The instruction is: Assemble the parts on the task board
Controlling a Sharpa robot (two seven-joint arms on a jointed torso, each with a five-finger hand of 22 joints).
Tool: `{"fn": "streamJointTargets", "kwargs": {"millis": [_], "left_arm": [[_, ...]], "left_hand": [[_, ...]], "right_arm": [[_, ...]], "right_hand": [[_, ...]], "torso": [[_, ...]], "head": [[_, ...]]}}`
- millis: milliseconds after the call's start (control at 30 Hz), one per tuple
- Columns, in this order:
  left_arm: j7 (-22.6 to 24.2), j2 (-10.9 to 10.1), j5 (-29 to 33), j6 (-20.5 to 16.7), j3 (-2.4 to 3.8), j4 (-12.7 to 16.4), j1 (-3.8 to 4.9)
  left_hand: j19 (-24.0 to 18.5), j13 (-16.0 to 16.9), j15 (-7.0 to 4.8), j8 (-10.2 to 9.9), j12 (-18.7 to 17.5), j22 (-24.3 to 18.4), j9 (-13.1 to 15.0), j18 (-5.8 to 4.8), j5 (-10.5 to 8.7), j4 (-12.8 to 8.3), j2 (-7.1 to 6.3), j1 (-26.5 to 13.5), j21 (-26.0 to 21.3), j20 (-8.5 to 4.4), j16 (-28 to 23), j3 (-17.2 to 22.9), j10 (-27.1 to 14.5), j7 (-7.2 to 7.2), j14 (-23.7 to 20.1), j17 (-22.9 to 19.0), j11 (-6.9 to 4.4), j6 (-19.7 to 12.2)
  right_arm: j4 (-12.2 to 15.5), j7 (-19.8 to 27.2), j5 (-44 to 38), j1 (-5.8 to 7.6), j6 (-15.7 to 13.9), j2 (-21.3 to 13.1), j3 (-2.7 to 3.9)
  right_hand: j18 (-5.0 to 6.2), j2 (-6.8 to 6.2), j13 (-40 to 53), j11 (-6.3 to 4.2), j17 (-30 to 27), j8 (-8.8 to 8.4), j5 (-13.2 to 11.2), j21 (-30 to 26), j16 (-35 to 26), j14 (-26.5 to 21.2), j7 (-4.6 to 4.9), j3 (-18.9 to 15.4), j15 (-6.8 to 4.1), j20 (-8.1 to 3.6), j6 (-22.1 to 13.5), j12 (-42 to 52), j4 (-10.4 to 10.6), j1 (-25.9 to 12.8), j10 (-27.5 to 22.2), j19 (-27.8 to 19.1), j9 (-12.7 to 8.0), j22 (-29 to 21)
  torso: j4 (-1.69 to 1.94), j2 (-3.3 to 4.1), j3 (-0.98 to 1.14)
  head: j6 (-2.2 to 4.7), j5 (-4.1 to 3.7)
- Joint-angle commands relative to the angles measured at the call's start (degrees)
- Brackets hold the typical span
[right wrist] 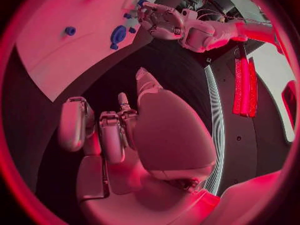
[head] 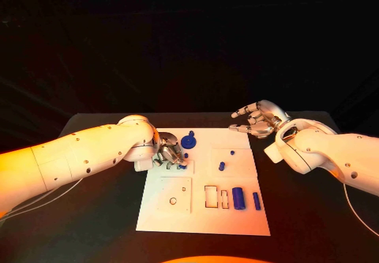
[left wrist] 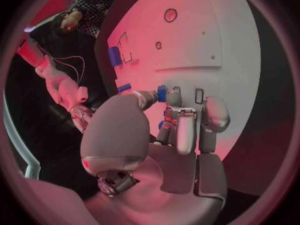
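**Left hand on a blue part at the board's far corner**

Looking down from the head view, the white task board [head: 204, 219] lies on the black bench [head: 95, 230]. The left hand [head: 168, 153] hovers over the board's far left corner, fingers curled around a small blue part [head: 182, 164]. Just beyond its fingertips stands a round blue disc part [head: 189, 142]. Further toward the right hand sit two small blue pegs [head: 222, 165], and nearer the robot a blue cylinder [head: 237, 196] and a thin blue bar [head: 257, 200] lie beside rectangular slots. The right hand [head: 257, 121] hovers off the board's far right corner, fingers loosely curled, holding nothing.

In the left wrist view, the left hand's fingertips [left wrist: 173, 101] close on a blue piece against the white board.

In the right wrist view, the right hand hangs over the dark bench, empty.
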Motion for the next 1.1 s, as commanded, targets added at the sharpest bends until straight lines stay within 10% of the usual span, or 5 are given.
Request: {"fn": "streamJointTargets", "kwargs": {"millis": [33,1100], "left_arm": [[0.5,-0.5,2.6,-2.4,0.12,0.4,0.01],[0.0,-3.2,-5.9,-8.5,-0.02,3.4,-0.93]], "left_hand": [[0.6,0.5,-0.43,1.7,0.6,0.4,6.8,-0.72,0.43,-8.2,-1.10,-0.9,0.4,-0.22,-0.1,9.2,0.8,-0.18,1.7,4.8,-0.09,-0.1],[5.1,0.2,-2.45,3.6,1.6,5.7,10.0,-1.75,1.11,-12.5,-3.84,-6.5,2.8,-1.89,3.2,15.0,6.9,-2.42,5.4,12.9,-2.30,4.1]], "right_arm": [[0.0,-0.2,-0.2,-0.07,1.1,0.0,0.00],[0.1,-0.2,-0.6,-0.18,1.6,-0.4,-0.08]], "right_hand": [[0.48,0.34,7.2,-0.17,10.9,0.06,0.4,-0.3,-0.3,4.9,0.15,0.3,0.07,-0.17,0.4,-0.3,0.0,0.0,-0.3,-0.4,-0.1,1.8],[0.55,0.42,6.8,-0.20,10.5,0.02,1.1,-0.7,-0.5,4.8,0.12,0.4,0.01,-0.23,0.5,-0.7,0.0,-0.1,-0.7,-0.5,-0.1,1.6]], "torso": [[0.08,-0.09,-0.01],[-0.05,0.03,-0.01]], "head": [[0.09,0.02],[0.21,0.44]]}}
